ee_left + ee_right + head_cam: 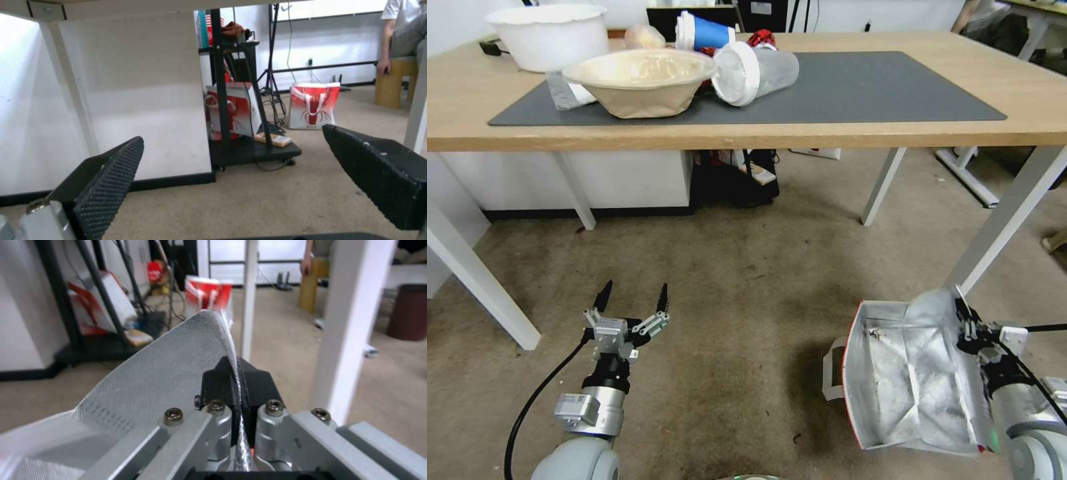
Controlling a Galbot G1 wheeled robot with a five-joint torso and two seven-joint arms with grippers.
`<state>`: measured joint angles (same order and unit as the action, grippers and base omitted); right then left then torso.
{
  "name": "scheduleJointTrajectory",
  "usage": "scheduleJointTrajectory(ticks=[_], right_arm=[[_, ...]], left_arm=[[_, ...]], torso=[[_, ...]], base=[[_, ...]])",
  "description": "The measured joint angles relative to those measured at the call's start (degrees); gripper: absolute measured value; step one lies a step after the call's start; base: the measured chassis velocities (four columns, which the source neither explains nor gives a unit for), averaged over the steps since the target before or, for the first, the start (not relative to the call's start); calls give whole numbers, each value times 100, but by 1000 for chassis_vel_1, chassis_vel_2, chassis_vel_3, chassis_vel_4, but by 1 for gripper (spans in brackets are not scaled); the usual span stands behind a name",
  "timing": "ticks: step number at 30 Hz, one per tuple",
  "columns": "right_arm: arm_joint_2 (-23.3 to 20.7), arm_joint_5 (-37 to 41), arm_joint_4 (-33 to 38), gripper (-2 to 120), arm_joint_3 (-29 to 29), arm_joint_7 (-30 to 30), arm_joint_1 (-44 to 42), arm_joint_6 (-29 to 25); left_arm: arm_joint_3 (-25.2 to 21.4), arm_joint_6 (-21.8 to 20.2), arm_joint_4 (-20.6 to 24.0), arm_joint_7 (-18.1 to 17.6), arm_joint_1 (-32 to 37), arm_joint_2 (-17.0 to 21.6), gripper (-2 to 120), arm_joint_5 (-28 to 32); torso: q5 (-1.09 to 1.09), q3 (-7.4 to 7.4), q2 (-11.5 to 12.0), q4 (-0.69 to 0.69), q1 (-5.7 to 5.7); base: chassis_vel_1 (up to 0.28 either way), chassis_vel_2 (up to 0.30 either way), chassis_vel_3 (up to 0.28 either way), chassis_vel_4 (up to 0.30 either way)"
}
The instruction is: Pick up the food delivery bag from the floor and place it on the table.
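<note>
Right fingers [236, 373]: pressing together on the upper foil edge of the food delivery bag [910, 380], a thin fold of lining caught between the black pads.
Right gripper [964, 319]: sitting at the bag's right rim, low over the floor [740, 300], close to the near right leg of the table [747, 133].
Food delivery bag: standing open-mouthed on the carpet below the table's right front corner, showing creased silver lining, a red edge along the left wall and a white strap handle [829, 370] on that outer side.
Left fingers [111, 173]: standing wide apart, gripping nothing, pointing under the table.
Left gripper [632, 299]: hovering low over the carpet, well apart from the bag, on its left.
Floor: showing dark stains between both grippers.
Table: carrying a dark grey mat [860, 87], a tan paper bowl [640, 80], a white bowl [550, 33], a tipped clear cup [757, 72] with white lid and a blue cup [704, 30], all bunched on and around the mat's left half.
</note>
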<state>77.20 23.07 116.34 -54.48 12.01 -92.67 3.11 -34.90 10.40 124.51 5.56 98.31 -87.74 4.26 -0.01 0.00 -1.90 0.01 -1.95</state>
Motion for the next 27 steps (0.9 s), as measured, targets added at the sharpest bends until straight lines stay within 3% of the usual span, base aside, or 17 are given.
scheduleJointTrajectory(ticks=[18, 27], right_arm=[[-178, 423, 668, 0, 148, 580, -64, -295], [-418, 978, 666, 0, 240, 1411, -11, -793]], left_arm=[[-32, -37, -21, -21, -63, 33, 100, -1], [-42, -58, 66, -8, -67, 39, 100, 37]], torso=[[1, 0, 0, 0, 0], [1, 0, 0, 0, 0]], base=[[0, 0, 0, 0], [0, 0, 0, 0]])
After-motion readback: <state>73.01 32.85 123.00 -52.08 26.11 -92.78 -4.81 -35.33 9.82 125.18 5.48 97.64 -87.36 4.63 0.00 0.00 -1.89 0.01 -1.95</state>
